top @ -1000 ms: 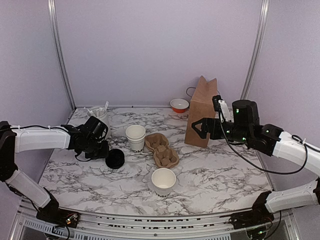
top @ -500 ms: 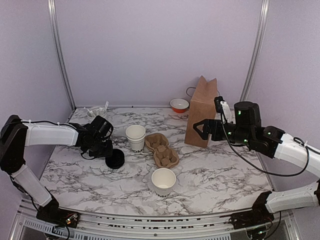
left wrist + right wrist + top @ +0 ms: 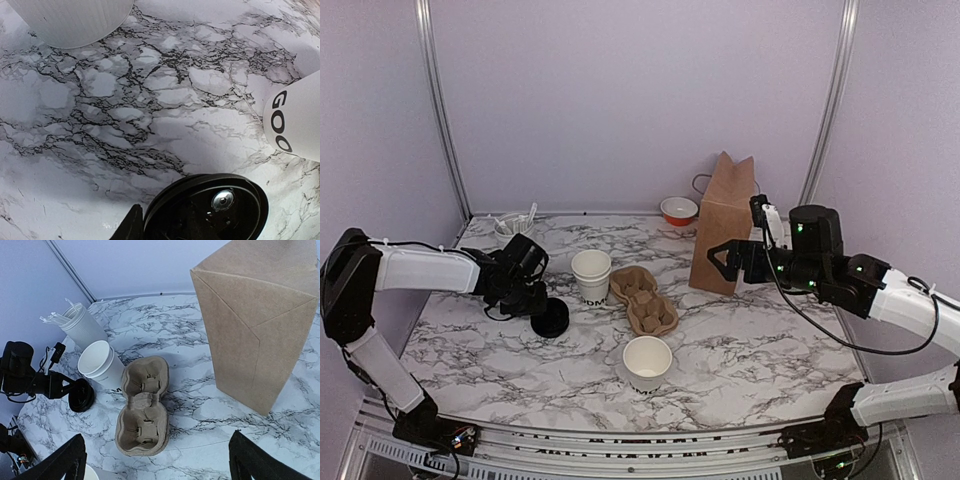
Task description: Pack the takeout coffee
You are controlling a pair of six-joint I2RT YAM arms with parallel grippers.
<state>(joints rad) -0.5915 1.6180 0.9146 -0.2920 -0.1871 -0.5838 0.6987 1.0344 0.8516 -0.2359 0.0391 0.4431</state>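
No cup with a lid on is in view. The black lid [image 3: 550, 318] lies apart on the marble, beside a lidless white cup with dark lettering [image 3: 591, 277]. A second lidless white cup [image 3: 647, 362] stands near the front. My left gripper [image 3: 534, 301] is low at the lid's left edge. In the left wrist view one of its fingertips [image 3: 132, 226] stands just outside the rim of the lid [image 3: 205, 207]; the other finger is hidden. The lettered cup [image 3: 296, 120] is at the right there. My right gripper [image 3: 714, 260] hangs open and empty in front of the bag.
A brown paper bag [image 3: 725, 222] stands at the back right, with an orange bowl [image 3: 679, 210] behind it. A cardboard cup carrier [image 3: 642, 298] lies in the middle and also shows in the right wrist view [image 3: 144, 412]. A tall white utensil holder [image 3: 513, 228] stands at the back left.
My left gripper has moved right, up against the black lid. The lid has stayed in place. My right arm has shifted slightly to the right.
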